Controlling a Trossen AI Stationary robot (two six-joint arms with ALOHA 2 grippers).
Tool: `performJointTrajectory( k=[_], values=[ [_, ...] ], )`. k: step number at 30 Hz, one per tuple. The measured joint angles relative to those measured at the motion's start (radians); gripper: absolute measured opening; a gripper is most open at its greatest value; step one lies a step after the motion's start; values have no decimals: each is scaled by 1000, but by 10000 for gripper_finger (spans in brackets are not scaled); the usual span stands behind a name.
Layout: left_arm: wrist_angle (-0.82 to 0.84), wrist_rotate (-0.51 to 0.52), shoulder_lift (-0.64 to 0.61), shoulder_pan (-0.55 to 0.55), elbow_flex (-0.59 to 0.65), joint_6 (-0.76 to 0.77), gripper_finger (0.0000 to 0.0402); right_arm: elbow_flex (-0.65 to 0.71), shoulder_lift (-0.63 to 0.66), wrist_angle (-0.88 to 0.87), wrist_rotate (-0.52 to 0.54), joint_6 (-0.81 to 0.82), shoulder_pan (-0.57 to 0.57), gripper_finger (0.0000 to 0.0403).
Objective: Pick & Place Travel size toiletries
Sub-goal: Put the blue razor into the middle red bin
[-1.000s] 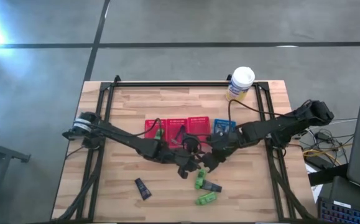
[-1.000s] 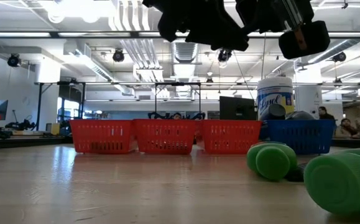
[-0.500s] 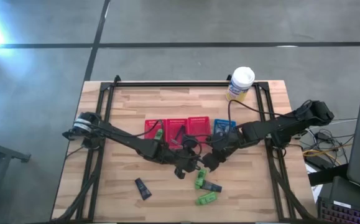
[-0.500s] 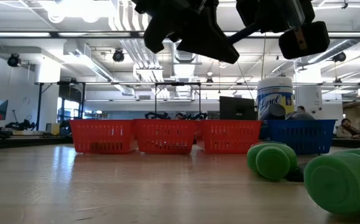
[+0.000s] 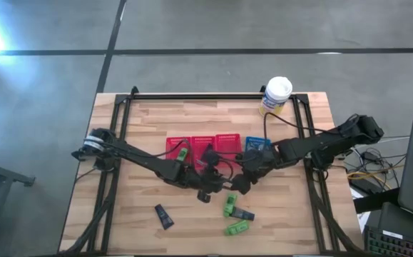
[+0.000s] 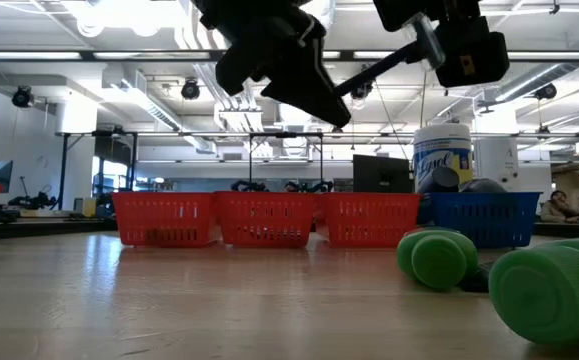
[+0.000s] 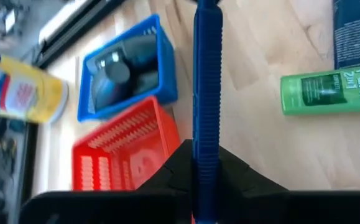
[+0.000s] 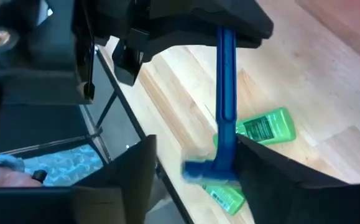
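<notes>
Just below the held blue razor: green tubes, baskets nearby.

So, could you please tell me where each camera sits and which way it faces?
High: above the table, looking straight down; both arms show, meeting mid-table.
Low: at table-top height, looking level toward the red baskets; both arms hang overhead.
Left wrist: on the left arm, looking past the left gripper along the blue razor it holds.
Right wrist: on the right arm, facing that razor past the open right gripper.
Shared: both wrist views show the razor and a green tube.
</notes>
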State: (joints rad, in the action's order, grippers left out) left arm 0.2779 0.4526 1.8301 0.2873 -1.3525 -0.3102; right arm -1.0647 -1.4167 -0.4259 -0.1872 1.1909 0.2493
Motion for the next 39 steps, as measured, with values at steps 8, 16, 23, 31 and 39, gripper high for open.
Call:
performJointTrajectory(
  k=[8,16,23,31,39],
  values=[
    [48,53,0,9,46,311,34,-6,52,-66,139,2,2,285],
    [47,78,-29,16,116,840,34,-6,195,-213,534,36,23,335],
    [-26,141,-181,-31,268,1463,34,3,323,-361,687,66,43,361],
    [-306,-12,-294,-146,486,1675,37,62,352,-353,707,82,45,364],
    [-383,-155,-265,-182,519,1791,41,107,350,-349,706,119,48,364]
  ],
)
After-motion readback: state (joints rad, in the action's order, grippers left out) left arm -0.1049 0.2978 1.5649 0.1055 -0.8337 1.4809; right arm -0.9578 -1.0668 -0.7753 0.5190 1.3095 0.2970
